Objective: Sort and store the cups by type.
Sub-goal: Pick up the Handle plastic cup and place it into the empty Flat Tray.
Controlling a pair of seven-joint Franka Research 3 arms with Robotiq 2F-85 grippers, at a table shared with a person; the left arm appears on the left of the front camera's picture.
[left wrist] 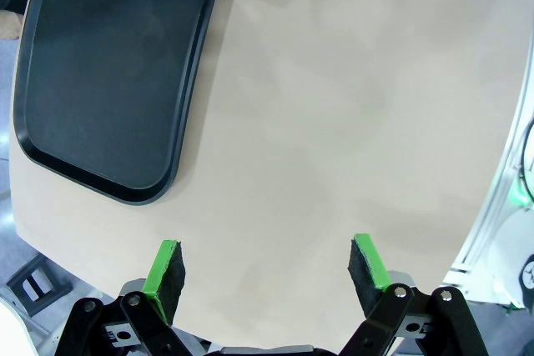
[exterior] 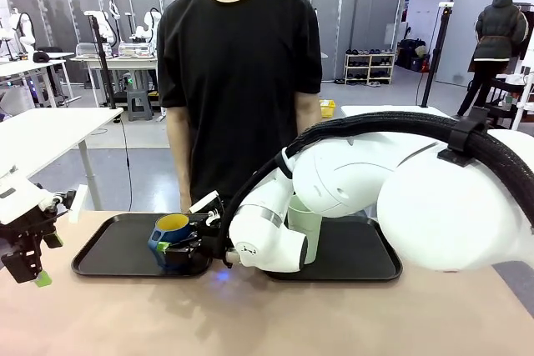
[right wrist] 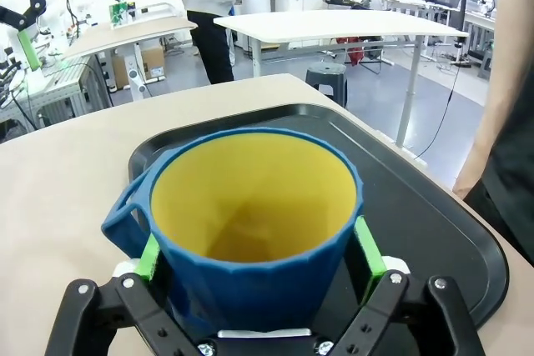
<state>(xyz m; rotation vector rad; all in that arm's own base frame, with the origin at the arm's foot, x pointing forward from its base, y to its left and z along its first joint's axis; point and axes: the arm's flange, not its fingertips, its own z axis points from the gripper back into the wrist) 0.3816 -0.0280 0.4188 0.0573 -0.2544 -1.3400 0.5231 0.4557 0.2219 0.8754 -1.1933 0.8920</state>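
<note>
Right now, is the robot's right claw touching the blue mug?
Cannot tell. In the right wrist view the right gripper has its green pads beside the blue mug, jaws wide, but no gap or contact shows plainly.

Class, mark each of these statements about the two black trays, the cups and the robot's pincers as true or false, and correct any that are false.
1. The dark blue handled mug with yellow inside stands on a black tray. True.
2. That mug lies tipped on its side. False: it stands upright, mouth up.
3. The right pincer has a green pad on each side of the mug. True.
4. The left pincer holds the tall pale green plastic tumbler. False: it is open and empty above the beige table.
5. The tumbler stands on the right-hand black tray. True.
</note>
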